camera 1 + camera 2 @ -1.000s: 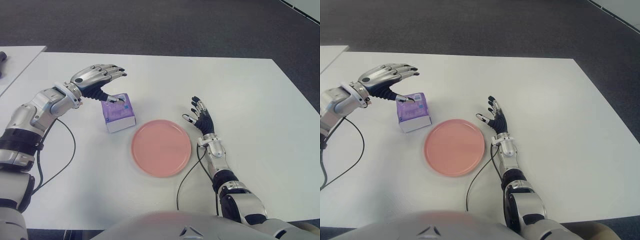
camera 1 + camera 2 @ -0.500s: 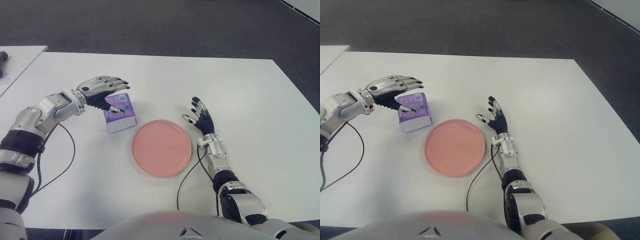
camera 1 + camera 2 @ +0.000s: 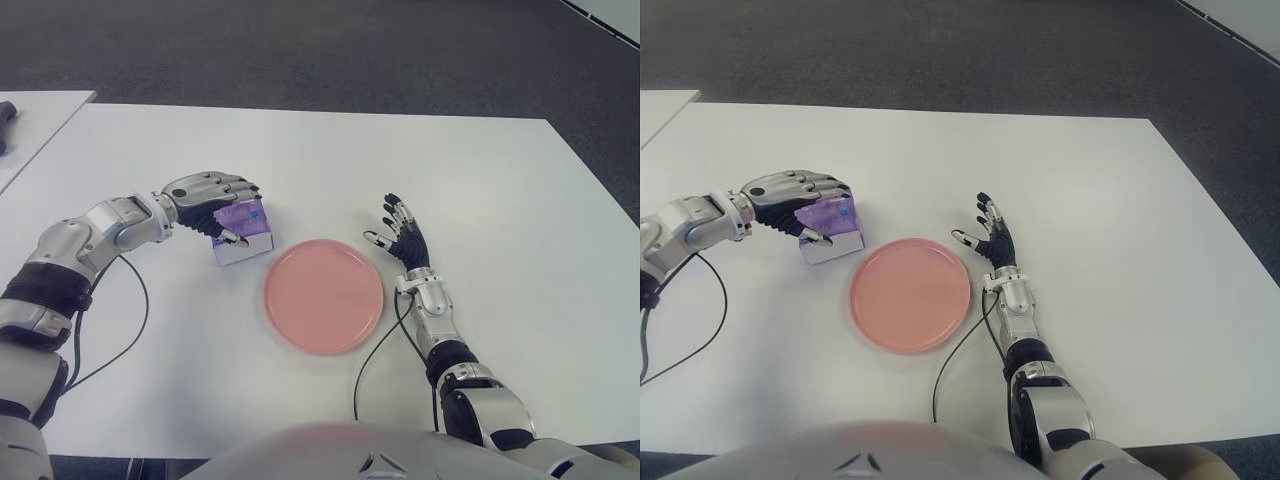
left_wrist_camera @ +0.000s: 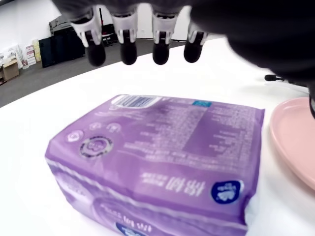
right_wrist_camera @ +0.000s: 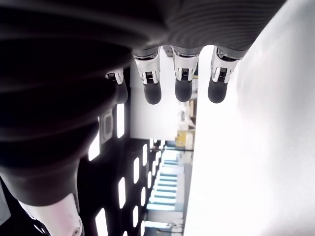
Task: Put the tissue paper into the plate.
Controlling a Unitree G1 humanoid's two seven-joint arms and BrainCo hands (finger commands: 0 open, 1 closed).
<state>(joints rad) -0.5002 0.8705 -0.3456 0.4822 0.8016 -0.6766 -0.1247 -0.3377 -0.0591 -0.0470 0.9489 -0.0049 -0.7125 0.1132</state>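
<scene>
A purple tissue paper pack (image 3: 247,229) lies flat on the white table (image 3: 480,180), just left of the pink plate (image 3: 323,295), which holds nothing. My left hand (image 3: 222,194) arches over the pack, its thumb down at the pack's near side. In the left wrist view the fingertips (image 4: 128,51) hang spread above the pack (image 4: 162,152) with a gap, not gripping it; the plate's rim (image 4: 295,142) shows beside the pack. My right hand (image 3: 400,232) shows to the right of the plate, fingers spread and holding nothing.
Black cables run from each wrist, one (image 3: 372,352) curving by the plate's right edge, another (image 3: 128,320) on the left. A second table (image 3: 35,120) with a dark object (image 3: 5,112) stands at the far left. Dark carpet lies beyond the far edge.
My left hand has come down from above and behind the pack and now covers its top, fingers curving over it. The pack, the plate and my right hand have not moved.
</scene>
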